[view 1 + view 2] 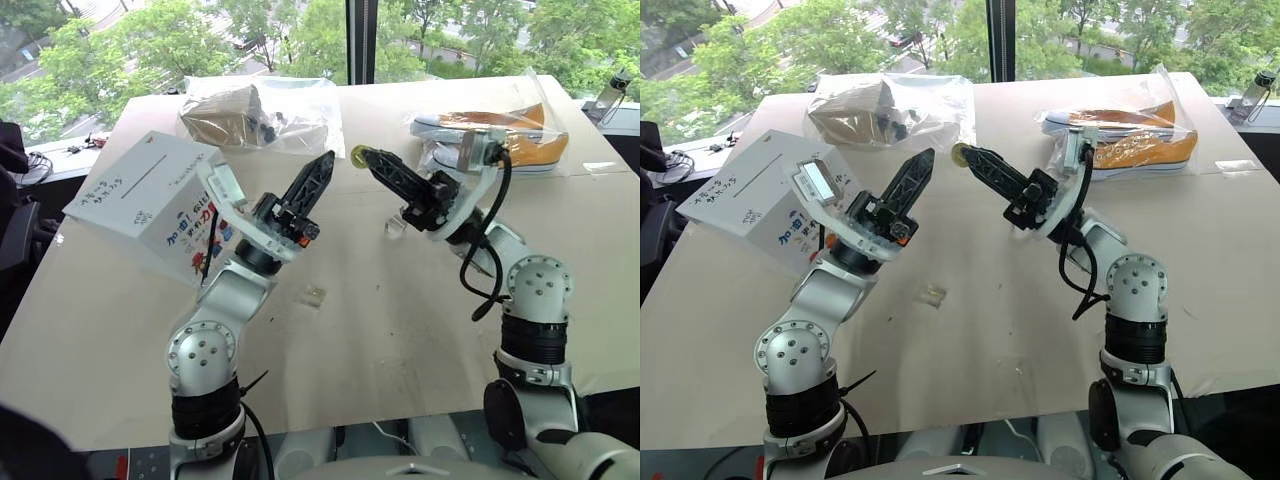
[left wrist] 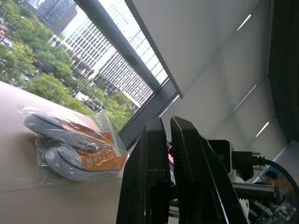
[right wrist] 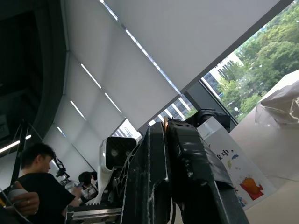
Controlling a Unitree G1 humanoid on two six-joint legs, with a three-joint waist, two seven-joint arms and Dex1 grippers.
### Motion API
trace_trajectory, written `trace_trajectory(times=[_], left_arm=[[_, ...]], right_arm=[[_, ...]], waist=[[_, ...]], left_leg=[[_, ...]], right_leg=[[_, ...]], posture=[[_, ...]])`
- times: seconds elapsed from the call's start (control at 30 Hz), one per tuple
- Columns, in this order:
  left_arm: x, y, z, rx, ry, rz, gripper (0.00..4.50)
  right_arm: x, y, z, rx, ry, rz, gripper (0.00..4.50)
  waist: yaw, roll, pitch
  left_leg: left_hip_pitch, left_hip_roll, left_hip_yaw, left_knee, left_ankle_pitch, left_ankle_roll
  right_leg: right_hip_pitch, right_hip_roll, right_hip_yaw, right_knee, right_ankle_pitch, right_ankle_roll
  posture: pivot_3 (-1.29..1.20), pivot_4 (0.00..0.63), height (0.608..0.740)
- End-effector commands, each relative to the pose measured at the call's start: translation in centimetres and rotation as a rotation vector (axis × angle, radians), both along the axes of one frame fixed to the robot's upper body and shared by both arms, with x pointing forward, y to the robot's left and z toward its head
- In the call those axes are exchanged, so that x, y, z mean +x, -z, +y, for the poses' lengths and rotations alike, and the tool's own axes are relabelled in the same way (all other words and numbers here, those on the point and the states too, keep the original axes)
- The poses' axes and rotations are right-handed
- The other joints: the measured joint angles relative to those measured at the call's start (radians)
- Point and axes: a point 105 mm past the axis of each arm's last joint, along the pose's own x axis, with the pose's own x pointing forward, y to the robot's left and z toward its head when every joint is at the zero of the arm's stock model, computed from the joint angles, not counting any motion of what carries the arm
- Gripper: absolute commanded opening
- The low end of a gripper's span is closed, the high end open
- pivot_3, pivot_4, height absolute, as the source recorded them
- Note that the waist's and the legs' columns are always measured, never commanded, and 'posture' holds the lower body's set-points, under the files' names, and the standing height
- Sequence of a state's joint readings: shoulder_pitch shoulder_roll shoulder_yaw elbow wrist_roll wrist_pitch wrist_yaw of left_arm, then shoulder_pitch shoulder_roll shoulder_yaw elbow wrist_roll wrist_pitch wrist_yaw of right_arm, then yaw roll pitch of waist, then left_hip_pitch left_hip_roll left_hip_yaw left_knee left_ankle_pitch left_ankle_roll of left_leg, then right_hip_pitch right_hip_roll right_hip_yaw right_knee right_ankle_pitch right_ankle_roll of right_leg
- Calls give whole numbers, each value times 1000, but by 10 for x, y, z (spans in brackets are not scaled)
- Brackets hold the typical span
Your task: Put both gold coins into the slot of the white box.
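A gold coin is pinched at the right fingers' tips, above the desk. The white box lies tilted at the left, slot facing up.

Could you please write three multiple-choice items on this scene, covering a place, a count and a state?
1. Where is the visible gold coin?
A. At the tip of the right end effector
B. Flat on the table
C. Inside the left end effector

2. How many clear bags lie at the table's far edge?
A. One
B. Two
C. Four

3. How do the left end effector's fingers stand?
A. Wide open
B. Shut, nothing between them
C. Shut on a coin

Key: 1 A, the yellow disc sits pinched at the right fingertips. 2 B, a brown box bag and a shoe bag. 3 B, the black fingers meet at an empty tip.
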State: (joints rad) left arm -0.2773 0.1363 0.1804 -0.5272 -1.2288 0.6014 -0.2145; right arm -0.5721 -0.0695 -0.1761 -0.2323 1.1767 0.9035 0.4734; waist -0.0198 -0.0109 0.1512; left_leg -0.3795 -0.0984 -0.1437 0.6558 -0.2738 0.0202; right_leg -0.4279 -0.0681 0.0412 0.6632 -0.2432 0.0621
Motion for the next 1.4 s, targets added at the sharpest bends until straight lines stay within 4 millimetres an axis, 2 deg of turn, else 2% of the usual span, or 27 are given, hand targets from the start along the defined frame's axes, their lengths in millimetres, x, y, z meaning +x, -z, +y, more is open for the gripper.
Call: trace_trajectory(times=[0.03, 0.33, 0.93, 1.03, 1.07, 1.2, 1.33, 1.4], left_arm=[[-14, -12, -7, -11, 65, -70, 213], [-26, -13, -15, -17, 144, -92, 213], [-26, -12, -14, -40, 146, -91, 106], [-23, -12, -12, -33, 113, -91, 0], [-22, -12, -11, -32, 102, -92, 0], [-15, -20, 3, -20, 1, -111, 0], [-8, -36, 32, 25, -172, -148, 0], [-2, -44, 52, 80, -304, -152, 0]], right_arm=[[-12, -11, 4, 24, -37, -45, 82], [-13, -13, 7, 26, -55, -40, 82], [-23, -10, 12, -14, -138, -38, 23], [-19, -9, 11, -16, -122, -31, 794], [-18, -9, 10, -14, -117, -31, 1356], [-5, -8, 3, -8, -35, -17, 2850], [6, -5, -8, -40, 28, -37, 2850], [9, -3, -12, -109, 73, -109, 2850]], waist=[[0, 0, 0], [1, 0, 0], [3, 0, 0], [2, 0, 0], [2, 0, 0], [4, 0, 0], [3, 0, 0], [5, 0, 0]], left_leg=[[0, 0, 0, 0, 0, 0], [0, 0, 0, 0, 0, 0], [0, 0, 0, 0, 0, 0], [0, 0, 0, 0, 0, 0], [0, 0, 0, 0, 0, 0], [0, 0, 0, 0, 0, 0], [0, 0, 0, 0, 0, 0], [-1, 0, 0, 0, 0, 0]], right_leg=[[0, 0, 0, 0, 0, 0], [0, 0, 0, 0, 0, 0], [0, 0, 0, 0, 0, 0], [0, 0, 0, 0, 0, 0], [0, 0, 0, -1, 0, 0], [0, 0, 0, -1, 0, 0], [0, 0, 0, 0, 0, 0], [-1, 0, 0, -1, 0, 0]], posture=[[0, 150, 740], [0, 150, 740], [0, 150, 740], [0, 150, 740], [0, 150, 740], [0, 150, 740], [0, 150, 740], [0, 150, 740]])
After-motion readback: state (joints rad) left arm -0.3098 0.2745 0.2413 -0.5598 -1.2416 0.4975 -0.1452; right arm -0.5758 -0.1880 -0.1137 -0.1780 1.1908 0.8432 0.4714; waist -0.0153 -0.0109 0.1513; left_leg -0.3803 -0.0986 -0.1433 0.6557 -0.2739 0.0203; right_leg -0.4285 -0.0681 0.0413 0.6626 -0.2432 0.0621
